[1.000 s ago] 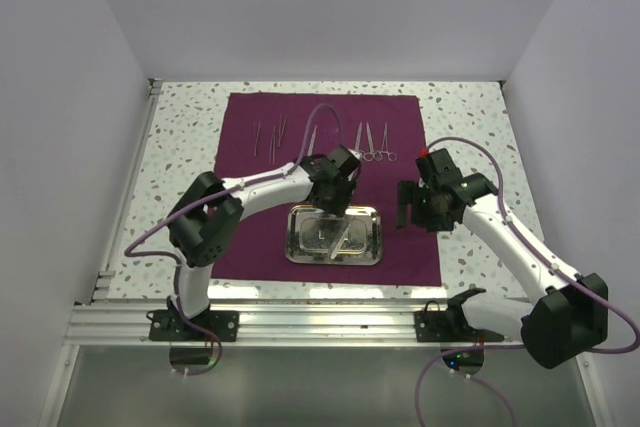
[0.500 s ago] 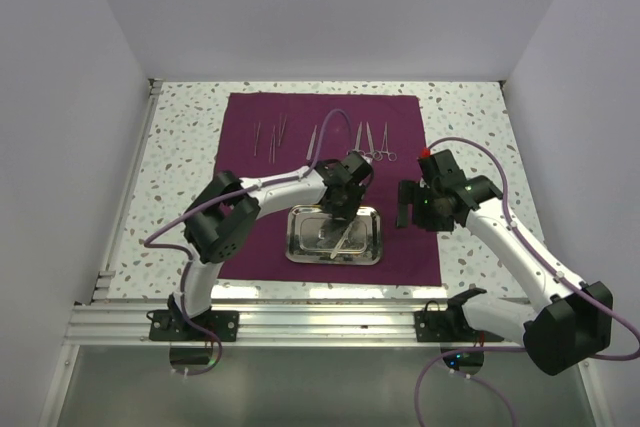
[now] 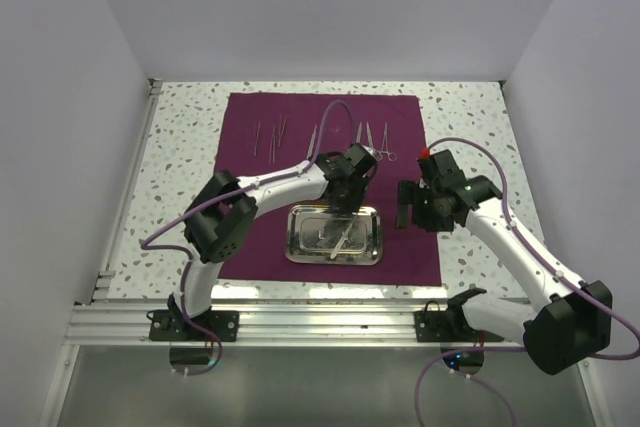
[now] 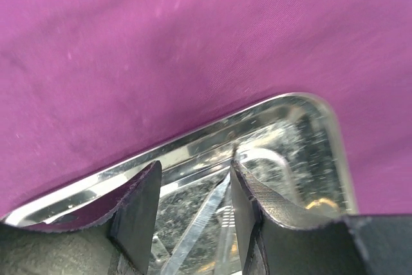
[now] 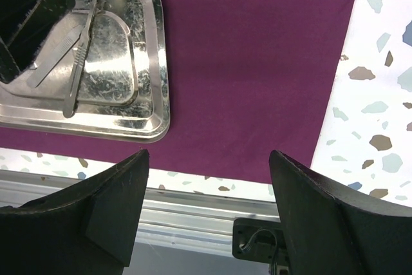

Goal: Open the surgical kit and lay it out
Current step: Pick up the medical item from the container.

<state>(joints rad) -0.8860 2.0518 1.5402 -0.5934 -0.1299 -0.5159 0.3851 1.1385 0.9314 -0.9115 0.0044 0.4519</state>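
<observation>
1. The maroon cloth (image 3: pixel 250 237) is lying unfolded and flat on the speckled surface (image 3: pixel 180 167), serving as the field on which everything else is being set.
2. The steel tray (image 3: pixel 300 252) is sitting on the cloth's near half, between the two arms, probably so that either arm can reach it.
3. A row of thin instruments (image 3: pixel 270 135) and ring-handled forceps (image 3: pixel 375 142) is lying along the cloth's far part. They are side by side but apart, likely so each can be told at a glance.
4. The left pincer (image 4: pixel 193 167) is hanging over the tray's far rim. Its fingers are part-spread and straddling a flat silver tool (image 4: pixel 206 217) lying slantwise in the tray. A gap is showing beside the tool, so nothing is being pinched yet.
5. The right pincer (image 5: pixel 206 214) is hovering spread wide and empty over bare cloth just right of the tray, seemingly standing clear of the left arm's work.
6. Judging from this, the step in hand is lifting out the tools left in the tray. At least two seem to be lying there.
</observation>
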